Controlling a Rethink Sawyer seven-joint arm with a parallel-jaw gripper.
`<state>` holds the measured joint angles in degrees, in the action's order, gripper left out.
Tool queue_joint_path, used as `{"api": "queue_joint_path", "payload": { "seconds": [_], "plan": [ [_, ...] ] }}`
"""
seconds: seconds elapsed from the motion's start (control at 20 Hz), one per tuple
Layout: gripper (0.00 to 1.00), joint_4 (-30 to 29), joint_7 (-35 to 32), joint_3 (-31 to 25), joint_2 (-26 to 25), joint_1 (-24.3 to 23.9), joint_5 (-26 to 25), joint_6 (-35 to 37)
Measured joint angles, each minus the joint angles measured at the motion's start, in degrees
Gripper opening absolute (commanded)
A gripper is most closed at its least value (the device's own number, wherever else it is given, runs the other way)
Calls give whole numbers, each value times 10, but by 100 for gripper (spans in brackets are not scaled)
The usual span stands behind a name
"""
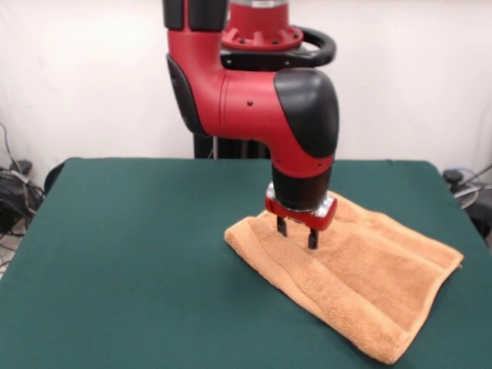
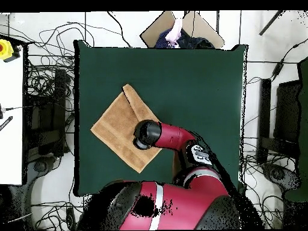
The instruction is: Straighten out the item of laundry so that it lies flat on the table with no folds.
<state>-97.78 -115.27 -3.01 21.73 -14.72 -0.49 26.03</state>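
The orange-tan towel (image 1: 361, 277) lies on the dark green table (image 1: 138, 254) at the right side of the front view. A folded-over layer runs along its near edge, with band stripes showing. In the overhead view the towel (image 2: 117, 129) sits at the table's left (image 2: 198, 90), with a folded strip along its upper right edge. My gripper (image 1: 297, 232) hangs straight down over the towel's left part, fingers (image 1: 282, 225) apart and just above or touching the cloth. In the overhead view the arm's wrist hides the gripper (image 2: 143, 135).
The robot's pedestal (image 1: 231, 146) stands at the table's far side. Cables (image 1: 15, 192) and equipment lie on the floor around the table. Cloths show at the table's top edge in the overhead view, in a cardboard box (image 2: 192, 27).
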Motion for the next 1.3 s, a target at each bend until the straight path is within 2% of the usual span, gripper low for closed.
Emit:
{"api": "queue_joint_path", "payload": {
  "seconds": [0.85,1.3],
  "plan": [
    [100,-1,0,0,3,0,0,-1],
    [100,5,0,16,36,1,0,-11]
  ]
}}
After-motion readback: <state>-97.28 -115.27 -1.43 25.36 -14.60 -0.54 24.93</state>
